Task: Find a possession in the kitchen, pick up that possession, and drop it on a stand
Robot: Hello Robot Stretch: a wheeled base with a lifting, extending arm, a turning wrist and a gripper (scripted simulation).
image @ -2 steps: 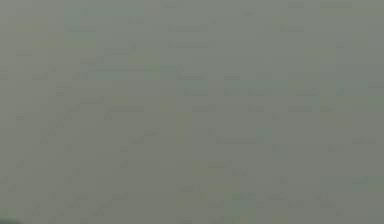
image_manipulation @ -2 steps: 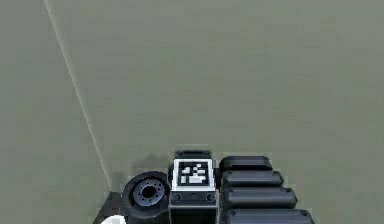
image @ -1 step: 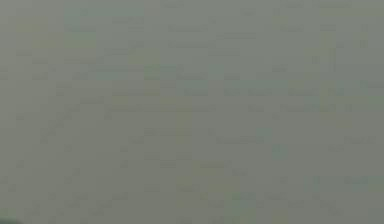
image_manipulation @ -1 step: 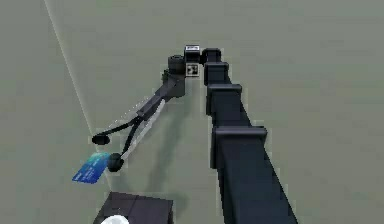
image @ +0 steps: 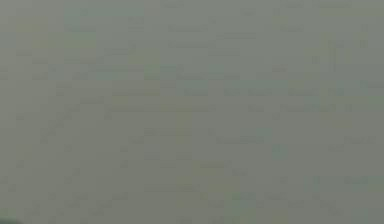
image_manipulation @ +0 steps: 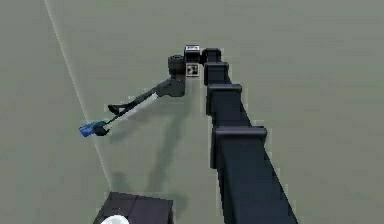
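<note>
In the forward view there is a flat, plain grey-green wall (image: 190, 110), smooth all over.

In the arm side view the long dark arm made of square blocks (image_manipulation: 235, 150) goes up from the bottom edge. It looks like boxes that get smaller one after the other. At its far end are two small white squares with black marks (image_manipulation: 196, 52). The marks are too small to read.

Left of the squares is the dark gripper with two thin fingers (image_manipulation: 103, 126). Its round dark body sits by the squares, and the thin fingers point down and to the left. At the very tip of the fingers hangs a small blue thing (image_manipulation: 94, 128). It is off the ground, with just grey-green surface behind it, so the gripper holds it. It is too tiny to tell its shape or what it is made of.

A thin pale line (image_manipulation: 75, 90) runs slanted down the grey-green surface, right behind the blue thing.

At the bottom edge is a dark flat-topped box shape (image_manipulation: 150, 208). A white round thing (image_manipulation: 113, 219) lies at its left corner.
</note>
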